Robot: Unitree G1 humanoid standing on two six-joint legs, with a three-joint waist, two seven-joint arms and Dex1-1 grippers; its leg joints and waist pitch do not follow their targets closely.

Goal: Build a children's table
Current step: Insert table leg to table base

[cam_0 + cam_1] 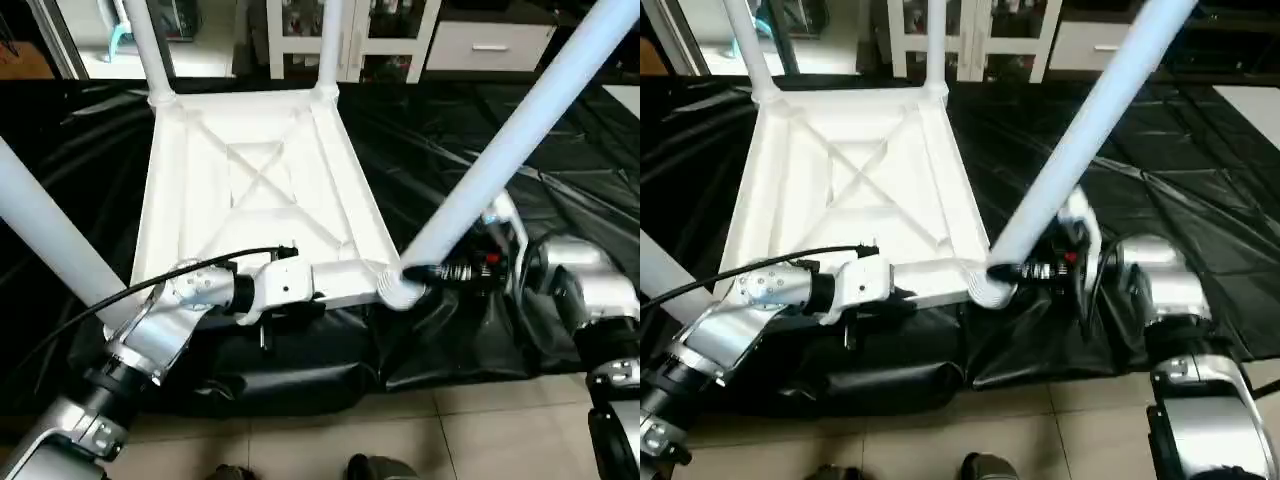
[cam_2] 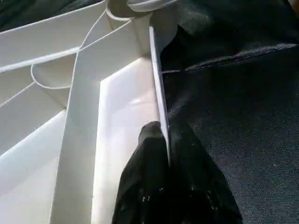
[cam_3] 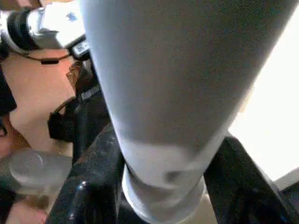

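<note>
The children's table lies upside down on a black sheet, its white ribbed top (image 1: 250, 190) facing up. Two legs (image 1: 150, 50) (image 1: 328, 45) stand in the far corner sockets, and a third leg (image 1: 50, 240) rises at the near left. The fourth leg (image 1: 520, 130) leans up to the right from the near right socket (image 1: 400, 290). My right gripper (image 1: 420, 272) is shut on this leg's base, with a black finger (image 3: 93, 186) on either side of the tube (image 3: 177, 70). My left gripper (image 2: 166, 140) is shut on the top's near rim (image 2: 159, 93), just left of that socket.
The black sheet (image 1: 560, 180) covers a work table under and around the children's table and is bunched up at the near edge. Beige tiles (image 1: 470, 440) lie nearest to me. A white glass-door cabinet (image 1: 390, 40) and a drawer unit (image 1: 490, 45) stand at the back.
</note>
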